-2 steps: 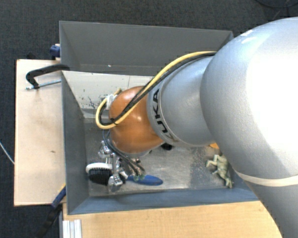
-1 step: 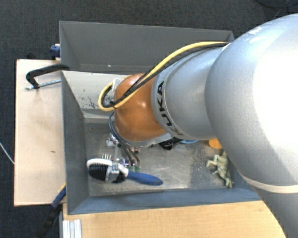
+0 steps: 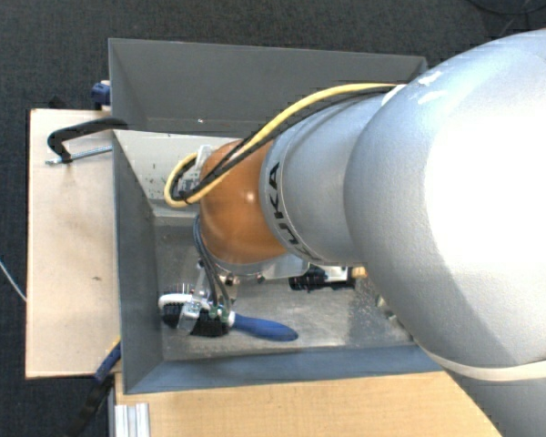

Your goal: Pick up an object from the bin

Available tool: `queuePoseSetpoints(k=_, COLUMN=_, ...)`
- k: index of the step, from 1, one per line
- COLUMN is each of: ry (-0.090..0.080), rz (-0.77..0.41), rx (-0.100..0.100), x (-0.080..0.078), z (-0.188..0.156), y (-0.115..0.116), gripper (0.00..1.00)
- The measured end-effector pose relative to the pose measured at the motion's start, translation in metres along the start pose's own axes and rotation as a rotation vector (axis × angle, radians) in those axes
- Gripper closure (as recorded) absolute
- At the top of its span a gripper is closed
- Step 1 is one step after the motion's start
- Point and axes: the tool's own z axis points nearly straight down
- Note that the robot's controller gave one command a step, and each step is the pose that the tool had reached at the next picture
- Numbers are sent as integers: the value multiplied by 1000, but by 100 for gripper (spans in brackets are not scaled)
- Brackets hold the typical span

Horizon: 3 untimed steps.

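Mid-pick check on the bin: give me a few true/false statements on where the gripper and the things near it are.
1. The gripper is low in the bin, at its lower-left corner in the view. True.
2. A long blue thing lies on the floor just right of the gripper. True.
3. The long blue thing lies outside the bin. False: it is inside, along the near wall.
4. A small black thing rests against the far wall. False: it lies on the floor, up and right of the blue one.

Black "KUKA" lettering [image 3: 280, 209], partly hidden, on arm [image 3: 419, 208]
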Motion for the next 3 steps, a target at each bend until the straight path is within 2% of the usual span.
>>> queuePoseSetpoints(k=1, ry=1, rz=192, rx=-3, x=2, z=27, y=-20, gripper=0)
queuePoseSetpoints(k=2, ry=1, rz=189, rx=0, x=2, z=26, y=-18, gripper=0)
queuePoseSetpoints(k=3, ry=-4, rz=192, rx=-3, x=0, z=24, y=-18, gripper=100)
